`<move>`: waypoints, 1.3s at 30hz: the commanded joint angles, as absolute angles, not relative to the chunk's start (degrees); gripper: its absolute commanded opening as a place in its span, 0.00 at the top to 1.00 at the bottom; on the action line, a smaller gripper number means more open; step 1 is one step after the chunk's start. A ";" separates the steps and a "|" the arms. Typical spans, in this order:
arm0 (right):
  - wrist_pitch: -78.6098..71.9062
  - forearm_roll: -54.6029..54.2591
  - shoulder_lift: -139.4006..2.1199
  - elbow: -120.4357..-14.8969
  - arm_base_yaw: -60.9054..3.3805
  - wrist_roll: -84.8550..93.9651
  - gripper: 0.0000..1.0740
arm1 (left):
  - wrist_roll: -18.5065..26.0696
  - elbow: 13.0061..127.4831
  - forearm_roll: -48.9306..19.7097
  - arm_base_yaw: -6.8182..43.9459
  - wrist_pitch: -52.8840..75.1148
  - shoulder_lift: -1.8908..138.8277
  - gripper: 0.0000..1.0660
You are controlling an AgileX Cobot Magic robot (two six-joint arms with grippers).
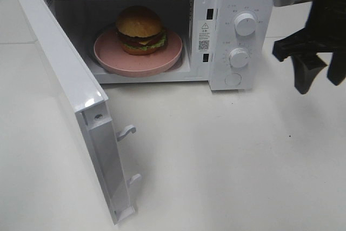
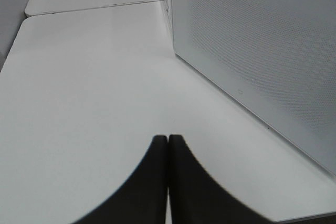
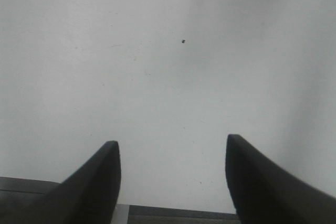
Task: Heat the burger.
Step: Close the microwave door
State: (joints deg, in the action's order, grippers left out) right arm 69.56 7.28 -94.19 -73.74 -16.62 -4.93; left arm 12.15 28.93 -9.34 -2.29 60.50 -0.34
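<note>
The burger [image 1: 140, 30], golden-brown bun with lettuce at its edge, rests on a round pink plate [image 1: 108, 54] inside the white microwave [image 1: 238, 4]. The microwave door [image 1: 65, 87] hangs wide open to the left. My right gripper [image 1: 319, 79] hovers open to the right of the microwave's dial panel, above the table, nothing between its fingers; in the right wrist view the right gripper [image 3: 172, 148] faces bare table. My left gripper [image 2: 168, 140] is shut and empty, low over the table beside the door's perforated outer face [image 2: 262, 51]. It does not show in the exterior high view.
Two dials [image 1: 246, 24] and a round button [image 1: 233, 79] sit on the microwave's right panel. Door latch hooks [image 1: 127, 131] stick out from the open door's edge. White table [image 1: 227, 160] spreads in front of the microwave.
</note>
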 commanded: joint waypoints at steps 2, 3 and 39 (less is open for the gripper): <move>69.84 7.28 -83.14 -67.15 -11.00 -6.65 0.48 | 12.09 28.93 -9.40 -2.52 59.87 -1.43 1.00; 69.84 7.28 -83.14 -67.15 -11.00 -6.65 0.48 | 12.09 28.93 -9.40 -2.52 59.87 -1.43 1.00; 60.91 8.82 -9.68 -30.60 -10.54 -4.70 0.48 | 12.09 28.93 -9.40 -2.52 59.87 -1.43 1.00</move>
State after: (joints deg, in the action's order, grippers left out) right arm 61.65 9.00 -10.26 -30.77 -10.71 -5.21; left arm 12.15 28.93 -9.34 -2.29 60.50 -0.34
